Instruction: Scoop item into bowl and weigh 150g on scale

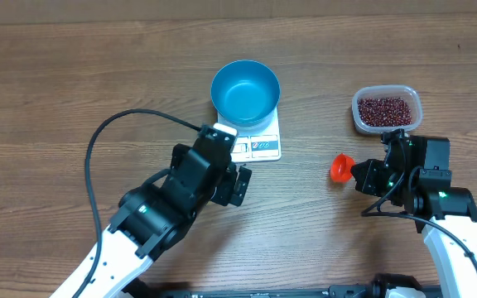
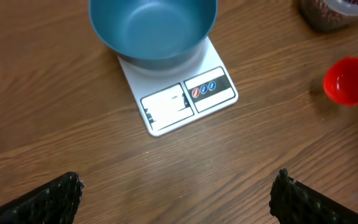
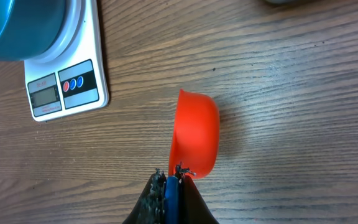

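Blue bowl [image 1: 245, 89]: on white scale [image 1: 259, 146], toward table's far edge, centre.
Beans [image 1: 383, 110]: in clear tub [image 1: 387, 89], far right.
Left gripper [image 2: 176, 199]: jaws spread, empty, before the scale.
Right gripper [image 3: 166, 198]: pinching red scoop [image 3: 195, 134] by its handle.

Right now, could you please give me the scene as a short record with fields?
bowl: blue, empty, standing on the scale
scale: white, on the table, display toward the arms
beans: dark red, in the clear tub
scoop: red, clamped by its handle
left gripper: open, holds nothing, before the scale
right gripper: shut on the scoop, near the tub
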Motion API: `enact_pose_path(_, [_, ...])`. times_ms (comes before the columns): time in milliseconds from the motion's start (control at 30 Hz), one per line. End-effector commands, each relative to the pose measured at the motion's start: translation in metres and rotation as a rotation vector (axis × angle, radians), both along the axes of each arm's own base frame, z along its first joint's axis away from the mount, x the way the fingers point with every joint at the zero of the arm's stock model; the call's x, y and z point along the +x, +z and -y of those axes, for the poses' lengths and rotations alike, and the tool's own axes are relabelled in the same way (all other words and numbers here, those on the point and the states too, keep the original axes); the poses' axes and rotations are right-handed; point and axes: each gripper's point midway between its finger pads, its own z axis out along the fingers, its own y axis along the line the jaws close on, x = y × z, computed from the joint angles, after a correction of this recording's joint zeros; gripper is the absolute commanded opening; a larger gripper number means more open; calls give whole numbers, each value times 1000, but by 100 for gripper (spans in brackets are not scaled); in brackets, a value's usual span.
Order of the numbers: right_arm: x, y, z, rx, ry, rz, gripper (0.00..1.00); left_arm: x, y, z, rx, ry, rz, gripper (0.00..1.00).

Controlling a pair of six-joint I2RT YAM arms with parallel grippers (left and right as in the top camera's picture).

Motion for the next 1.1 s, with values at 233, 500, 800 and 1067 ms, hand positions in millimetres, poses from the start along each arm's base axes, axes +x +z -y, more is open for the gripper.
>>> enact_pose_path(233, [8,17,1,-2,5,58,4,-16,22,-32,-35,39,162,99])
enact_pose_path(500, [8,17,1,-2,5,58,4,-26,32,-24,-48,-73,203,100])
enact_pose_path(800, [8,17,1,-2,5,58,4,-16,6,-16,15,-85,127,99])
enact_pose_path(1067, [8,17,1,-2,5,58,4,-9,-18,-9,68,-89,57,100])
